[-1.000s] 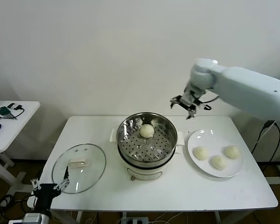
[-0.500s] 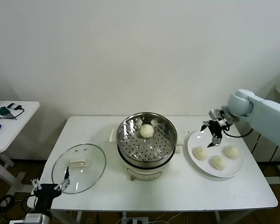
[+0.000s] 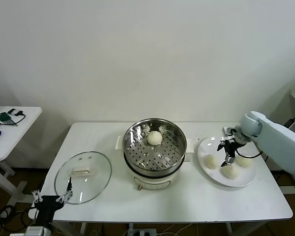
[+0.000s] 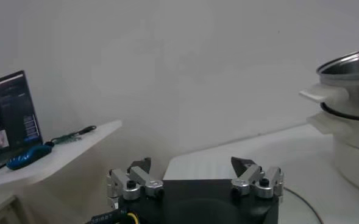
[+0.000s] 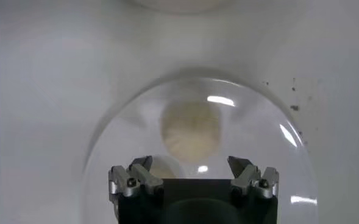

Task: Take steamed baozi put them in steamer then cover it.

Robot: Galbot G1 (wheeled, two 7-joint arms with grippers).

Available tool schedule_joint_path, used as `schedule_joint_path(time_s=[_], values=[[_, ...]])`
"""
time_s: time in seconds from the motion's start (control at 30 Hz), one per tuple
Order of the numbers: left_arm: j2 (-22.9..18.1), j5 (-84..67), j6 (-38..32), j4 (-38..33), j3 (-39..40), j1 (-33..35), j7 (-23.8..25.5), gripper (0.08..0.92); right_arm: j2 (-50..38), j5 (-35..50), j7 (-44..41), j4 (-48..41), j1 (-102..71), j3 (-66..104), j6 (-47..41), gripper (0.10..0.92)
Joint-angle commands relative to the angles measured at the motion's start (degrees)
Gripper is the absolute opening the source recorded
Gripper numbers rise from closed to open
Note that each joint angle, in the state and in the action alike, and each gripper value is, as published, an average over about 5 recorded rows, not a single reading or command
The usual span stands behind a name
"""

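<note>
The steel steamer [image 3: 155, 147] stands mid-table with one baozi [image 3: 154, 137] on its perforated tray. Three baozi lie on the white plate [image 3: 246, 179] at the right: one at the left [image 3: 211, 161], one at the front [image 3: 229, 171], one at the right [image 3: 245, 161]. My right gripper [image 3: 227, 156] hangs open and empty just above the plate, among them; its wrist view shows a baozi [image 5: 190, 129] beyond the open fingertips and another [image 5: 161, 168] partly hidden by the gripper [image 5: 190, 163]. The glass cover [image 3: 83, 176] lies flat at the table's left front. My left gripper [image 3: 51, 198] is parked by the table's left front corner, open.
A small white side table [image 3: 10, 128] with dark items stands at the far left; it also shows in the left wrist view [image 4: 57, 155]. The steamer's side [image 4: 350, 115] shows in that view too. A white wall is behind the table.
My right gripper moved from high above the gap between steamer and plate, rightward and down, to just above the plate of baozi. The left arm stayed still.
</note>
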Motion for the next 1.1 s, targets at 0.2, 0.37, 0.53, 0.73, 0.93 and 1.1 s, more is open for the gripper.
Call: schedule_joint_path(time_s=[0.2, 0.37, 0.53, 0.73, 0.93, 1.1], values=[[-0.18, -0.14, -0.01, 0.11, -0.36, 0.05, -0.01, 0.823, 6.26, -3.18, -0.51, -7.17, -2.78, 3.07, 1.03, 0.823], [-0.55, -0.12, -0.03, 0.22, -0.40, -0.25, -0.01, 0.823, 6.67, -3.43, -0.86, -7.59, -2.60, 3.23, 1.54, 0.801], [-0.74, -0.11, -0.10, -0.13, -0.33, -0.02, -0.02, 0.823, 6.02, -2.81, -1.33, -7.37, -2.01, 3.02, 1.58, 0.693], [-0.92, -0.64, -0.22, -0.40, -1.17, 0.17, -0.09, 0.823, 3.97, 0.26, -1.40, -5.12, 0.37, 0.76, 1.15, 0.625], [-0.90, -2.27, -0.17, -1.43, -1.99, 1.07, -0.06, 0.823, 0.98, 9.82, -1.43, -2.13, 11.85, -8.50, 1.31, 0.635], [-1.25, -3.59, -0.17, -2.23, -1.71, 1.86, -0.03, 0.823, -0.21, 21.38, -1.56, 1.51, 27.46, -21.76, 0.15, 0.644]])
